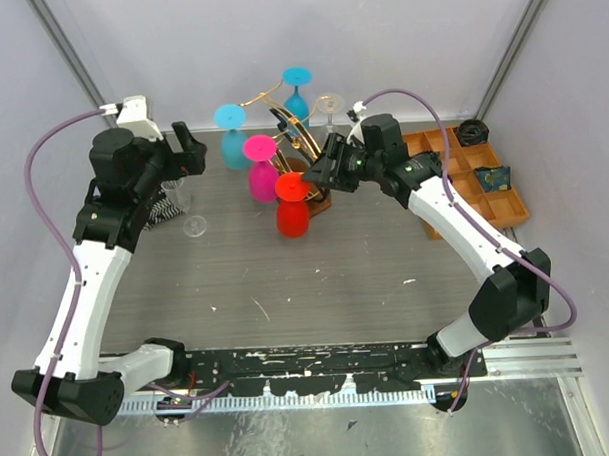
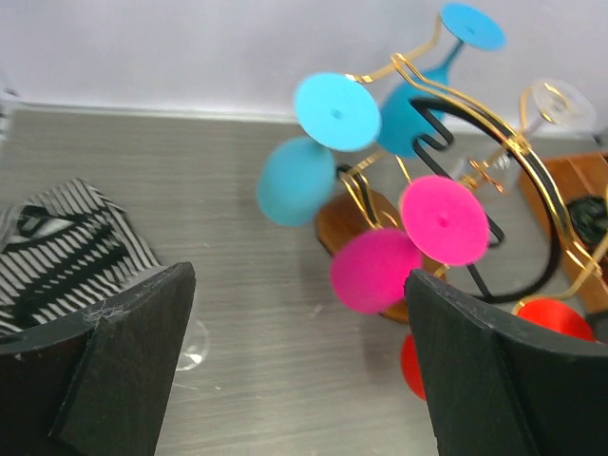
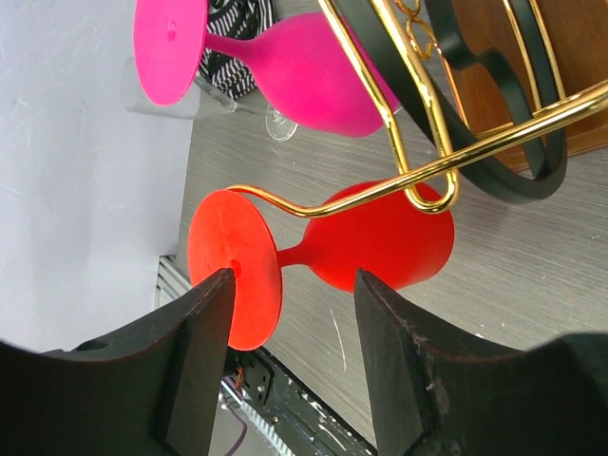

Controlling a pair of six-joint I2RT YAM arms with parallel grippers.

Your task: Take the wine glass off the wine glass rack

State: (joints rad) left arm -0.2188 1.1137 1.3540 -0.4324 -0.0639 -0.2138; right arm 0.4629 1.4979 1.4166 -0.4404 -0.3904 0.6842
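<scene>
The gold wire wine glass rack (image 1: 293,128) stands on a brown wooden base (image 1: 317,200) at the back middle. Red (image 1: 292,203), pink (image 1: 260,166) and two blue wine glasses (image 1: 231,130) hang upside down from its arms, plus a clear one (image 1: 328,105). My right gripper (image 1: 323,174) is open just right of the red glass; in the right wrist view its fingers (image 3: 199,351) straddle the red glass's stem (image 3: 296,255) without touching. My left gripper (image 1: 189,152) is open and empty, left of the rack; the rack (image 2: 513,142) shows beyond it.
A clear glass (image 1: 194,226) and a striped cloth (image 1: 162,208) lie under the left arm. An orange compartmented tray (image 1: 473,177) with small items stands at the right. Grey walls close the back and sides.
</scene>
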